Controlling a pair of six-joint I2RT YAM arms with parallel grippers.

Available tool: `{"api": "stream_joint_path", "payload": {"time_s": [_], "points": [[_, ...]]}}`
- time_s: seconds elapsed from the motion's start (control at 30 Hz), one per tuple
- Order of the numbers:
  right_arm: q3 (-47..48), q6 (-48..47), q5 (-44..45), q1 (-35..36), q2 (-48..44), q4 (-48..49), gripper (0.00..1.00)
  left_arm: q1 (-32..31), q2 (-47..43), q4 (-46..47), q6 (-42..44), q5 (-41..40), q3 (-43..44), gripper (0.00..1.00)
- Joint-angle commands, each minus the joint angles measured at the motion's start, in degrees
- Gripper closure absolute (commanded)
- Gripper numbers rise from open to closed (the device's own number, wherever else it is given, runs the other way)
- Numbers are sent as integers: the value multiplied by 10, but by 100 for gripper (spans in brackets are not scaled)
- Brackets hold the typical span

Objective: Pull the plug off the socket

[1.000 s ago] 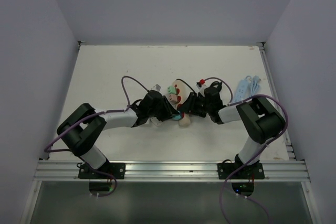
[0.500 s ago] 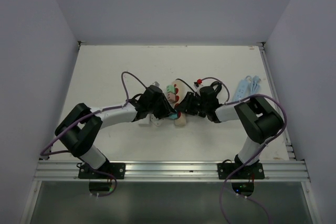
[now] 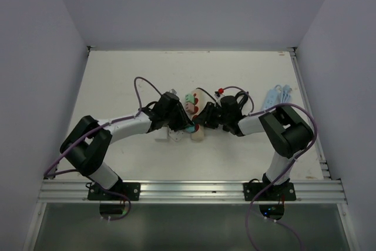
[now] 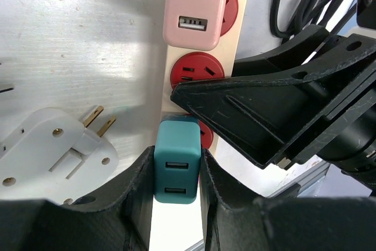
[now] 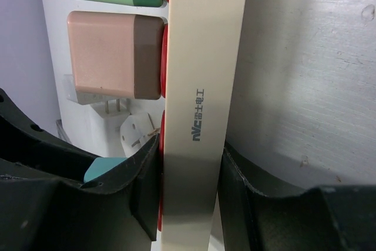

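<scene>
Currently left claw (image 4: 176, 174) is gripping teal block-shaped plastic plug (image 4: 177, 148); right claw (image 5: 191, 171) is clamping cream red-socketed power strip (image 5: 204, 51).

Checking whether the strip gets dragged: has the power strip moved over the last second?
Yes. In the top view the power strip has slid left, widening its gap to the blue bundle at right.

White adapter (image 4: 56, 151) and right tool (image 5: 189, 186) flank the teal plug (image 4: 177, 168).
</scene>
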Motion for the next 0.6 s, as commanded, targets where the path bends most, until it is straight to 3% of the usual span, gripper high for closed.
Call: {"api": "stream_joint_path", "payload": {"time_s": [0.0,0.57], "points": [[-48,-67,183,-28,66,-251,100,42,-91,17,-7,-42,47,100],[-41,-56,191,-32,74,-260,100,42,-139,-21,37,-53,46,100]]}}
